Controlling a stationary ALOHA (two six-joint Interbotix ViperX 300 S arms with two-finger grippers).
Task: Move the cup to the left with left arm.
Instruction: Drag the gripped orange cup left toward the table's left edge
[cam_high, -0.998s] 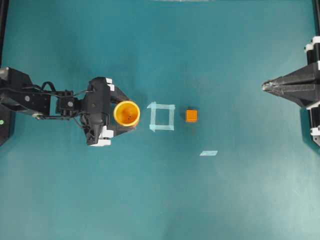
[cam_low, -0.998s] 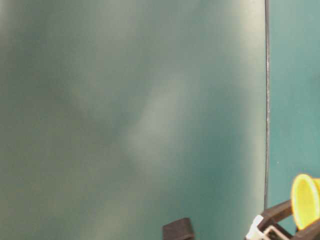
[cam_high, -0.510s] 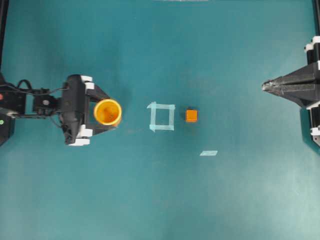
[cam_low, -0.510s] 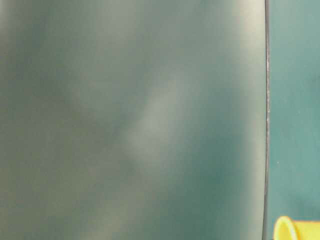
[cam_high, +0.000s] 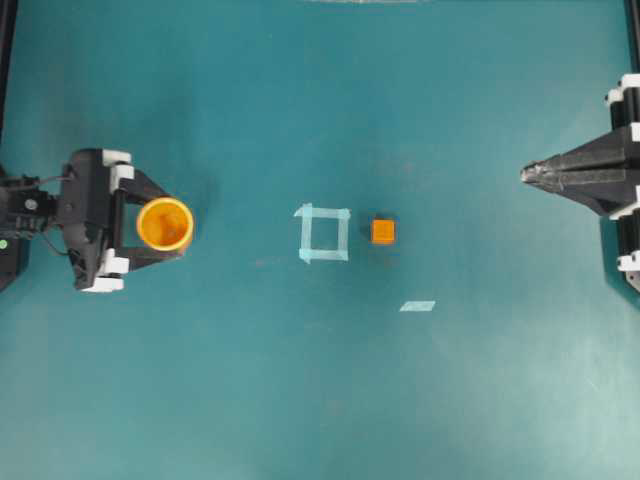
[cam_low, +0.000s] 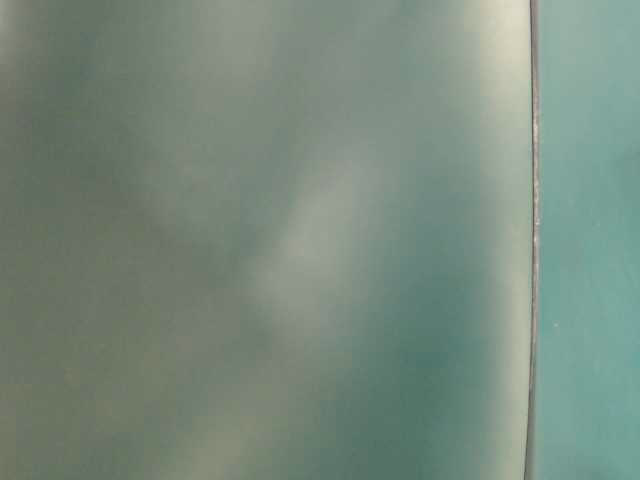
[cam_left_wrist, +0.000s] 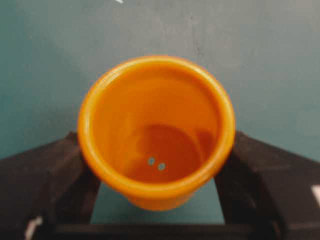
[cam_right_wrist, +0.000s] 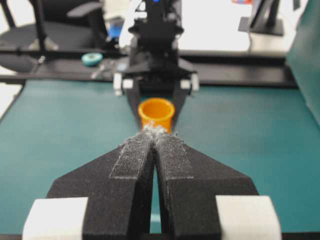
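The table-level view is only a blur of green. In the left wrist view, the cup (cam_left_wrist: 156, 131) hides the fingertips of the left tool (cam_left_wrist: 157, 165), but its base is visible inside.

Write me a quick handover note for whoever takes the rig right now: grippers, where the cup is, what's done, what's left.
Left gripper: jaws stand around the orange cup, one finger on each side; the wrist view shows them against its wall.
Right gripper: shut, holding nothing, parked at the right edge.
Cup: upright, far left of the tape square; the orange cube sits just right of that square.
Done: cup is well to the left.
Left: open the jaws and back the left arm off.
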